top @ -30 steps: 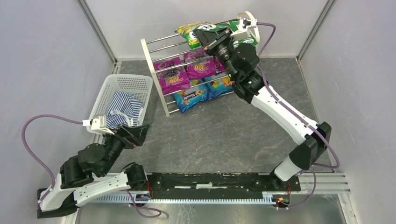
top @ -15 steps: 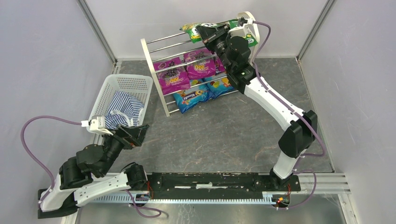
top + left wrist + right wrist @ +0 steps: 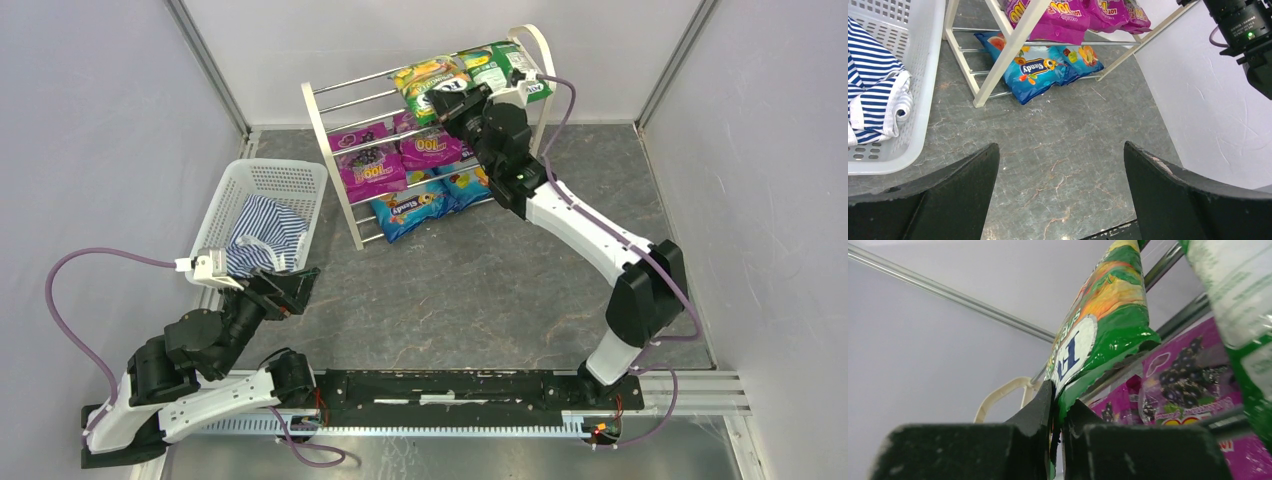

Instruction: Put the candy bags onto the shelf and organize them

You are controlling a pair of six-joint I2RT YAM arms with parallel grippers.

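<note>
Your right gripper [image 3: 447,100] is up at the top tier of the shelf [image 3: 337,180], jaws narrowed onto the lower edge of a green bag [image 3: 430,78]. In the right wrist view you can see the fingers [image 3: 1040,412] pinching that edge, with the bag [image 3: 1108,325] rising away from them over the chrome rods. The bag lies tilted on the top tier, at the left of a second green bag [image 3: 497,66], the two just beside each other. Below them the purple bags [image 3: 372,170] sit in a row on the middle tier, and the blue bags [image 3: 410,208] sit side by side on the lowest tier. Your left gripper [image 3: 290,285] is low on the left side, well apart from the shelf, jaws spread wide and holding nothing. It hangs over the table near the closer corner of the basket [image 3: 265,172], and the striped cloth [image 3: 265,230] lies inside that basket
</note>
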